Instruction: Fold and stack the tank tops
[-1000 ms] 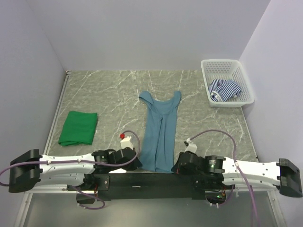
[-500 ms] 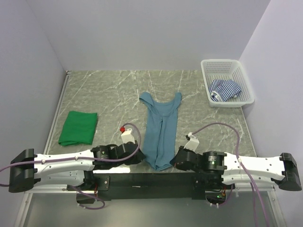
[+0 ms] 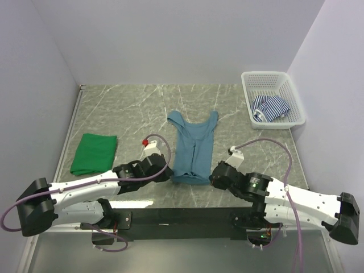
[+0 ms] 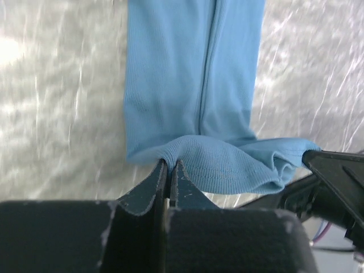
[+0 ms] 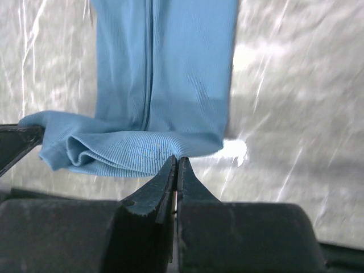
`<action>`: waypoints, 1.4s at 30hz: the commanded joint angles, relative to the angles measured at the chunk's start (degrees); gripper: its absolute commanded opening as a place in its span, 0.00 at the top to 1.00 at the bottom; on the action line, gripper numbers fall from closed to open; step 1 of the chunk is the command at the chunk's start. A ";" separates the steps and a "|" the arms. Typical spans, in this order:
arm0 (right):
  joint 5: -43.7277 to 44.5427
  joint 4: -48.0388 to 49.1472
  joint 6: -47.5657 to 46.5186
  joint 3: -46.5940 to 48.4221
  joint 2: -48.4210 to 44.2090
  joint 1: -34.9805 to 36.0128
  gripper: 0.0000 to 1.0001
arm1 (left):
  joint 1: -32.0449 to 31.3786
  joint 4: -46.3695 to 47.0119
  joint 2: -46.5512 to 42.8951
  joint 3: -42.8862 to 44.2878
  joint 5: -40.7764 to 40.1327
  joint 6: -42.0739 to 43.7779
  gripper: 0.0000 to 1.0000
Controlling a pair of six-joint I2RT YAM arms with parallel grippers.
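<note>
The teal-blue tank top (image 3: 193,149) is soft, matt cloth with a fine ribbed knit. The green tank top (image 3: 95,153), left of it, looks smooth and matt. The table (image 3: 131,108) has a grey-green marble pattern with a light sheen. The basket (image 3: 267,84), right of the teal-blue tank top, is white plastic mesh. The left gripper (image 4: 169,168) and the right gripper (image 5: 176,164) are matt black, with scuffed pale edges.
</note>
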 commanded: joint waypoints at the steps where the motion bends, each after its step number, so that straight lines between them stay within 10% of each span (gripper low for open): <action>1: 1.10 5.77 -8.50 3.05 1.13 -5.11 1.00 | 3.21 5.47 2.18 3.85 1.41 4.71 0.99; 14: -11.28 19.75 -26.27 12.54 19.40 -29.73 0.98 | 19.83 11.19 29.31 24.59 13.52 17.09 0.99; 21: -18.32 21.95 -32.33 20.98 35.67 -38.97 0.43 | 25.11 11.54 40.77 33.30 17.67 19.48 0.54; 42: -15.86 20.80 -23.47 3.24 21.09 -27.03 0.40 | 19.32 21.55 18.35 -0.18 20.66 11.13 0.45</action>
